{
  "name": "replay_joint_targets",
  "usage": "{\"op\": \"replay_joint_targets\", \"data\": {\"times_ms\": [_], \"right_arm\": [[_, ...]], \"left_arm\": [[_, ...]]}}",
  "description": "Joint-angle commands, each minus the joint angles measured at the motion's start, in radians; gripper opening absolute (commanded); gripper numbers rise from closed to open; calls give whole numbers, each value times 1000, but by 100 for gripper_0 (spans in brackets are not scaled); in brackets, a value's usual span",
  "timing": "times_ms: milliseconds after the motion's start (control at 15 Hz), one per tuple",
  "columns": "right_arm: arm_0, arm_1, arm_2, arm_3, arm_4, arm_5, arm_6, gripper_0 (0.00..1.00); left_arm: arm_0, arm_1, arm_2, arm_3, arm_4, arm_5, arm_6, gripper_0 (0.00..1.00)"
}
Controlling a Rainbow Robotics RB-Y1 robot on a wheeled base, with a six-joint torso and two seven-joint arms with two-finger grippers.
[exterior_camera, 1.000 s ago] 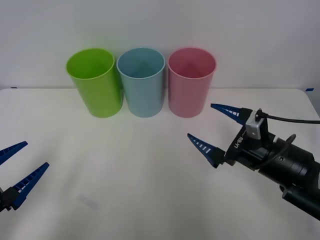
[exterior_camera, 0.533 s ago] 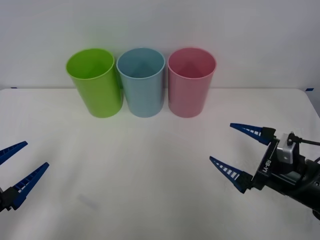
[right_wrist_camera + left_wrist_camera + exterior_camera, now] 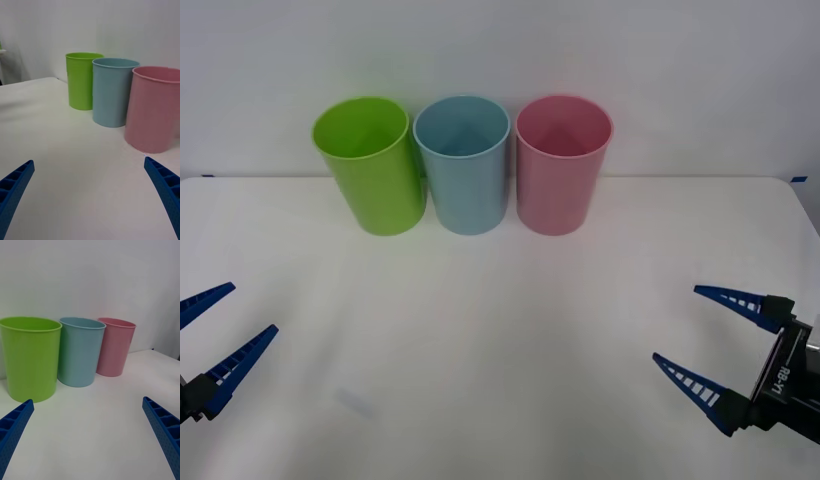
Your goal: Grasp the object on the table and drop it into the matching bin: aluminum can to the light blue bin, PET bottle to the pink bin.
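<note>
White wall (image 3: 500, 50) stands behind the big white table (image 3: 500, 330), and at the far side of the table we see three tall cups in a row, close together: a lime green bin (image 3: 370, 165) on the left, the light blue bin (image 3: 464, 165) in the middle and the pink bin (image 3: 562, 165) on the right. We cannot tell where the can is. Our right gripper (image 3: 702, 338) hangs over the near right corner and our left gripper (image 3: 215, 335) over the near left edge, both well apart from the bins, both with blue fingers spread wide and holding nothing.
</note>
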Motion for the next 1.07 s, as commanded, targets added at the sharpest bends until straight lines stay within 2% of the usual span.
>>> {"op": "replay_joint_targets", "data": {"times_ms": [67,667,1067], "right_arm": [[44,0,-39,2,-16,-13,6,100],[151,0,-93,8,-74,-14,25,100],[153,0,-105,56,-81,-34,32,100]], "left_arm": [[0,0,0,0,0,0,0,100],[0,0,0,0,0,0,0,100],[0,0,0,0,0,0,0,100]]}}
